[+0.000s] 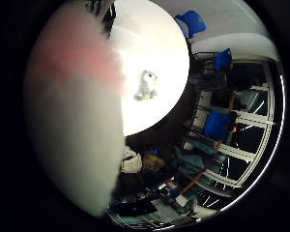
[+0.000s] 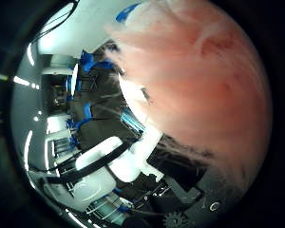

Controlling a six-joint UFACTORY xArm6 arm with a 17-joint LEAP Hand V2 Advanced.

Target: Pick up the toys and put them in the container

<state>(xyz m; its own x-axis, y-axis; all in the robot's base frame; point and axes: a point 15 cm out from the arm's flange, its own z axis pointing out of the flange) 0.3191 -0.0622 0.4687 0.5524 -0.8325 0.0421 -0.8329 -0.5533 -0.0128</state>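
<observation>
A pink furry plush toy (image 2: 195,81) fills much of the right thumb side palm view, close against the palm. Its edge also shows in the right little finger side palm view (image 1: 72,58). A white part of my hand (image 2: 123,160) reaches in and lies against the fur, curled on the toy. The toy is held high above a round white table (image 1: 150,43). A small grey and white plush toy (image 1: 147,85) lies on that table, far below and away from the hand.
Blue chairs (image 1: 219,124) stand around the table beside white window frames (image 1: 244,145). More blue chairs (image 2: 85,65) and room furniture show past the pink toy. Cluttered items (image 1: 135,162) lie on the floor by the table's edge.
</observation>
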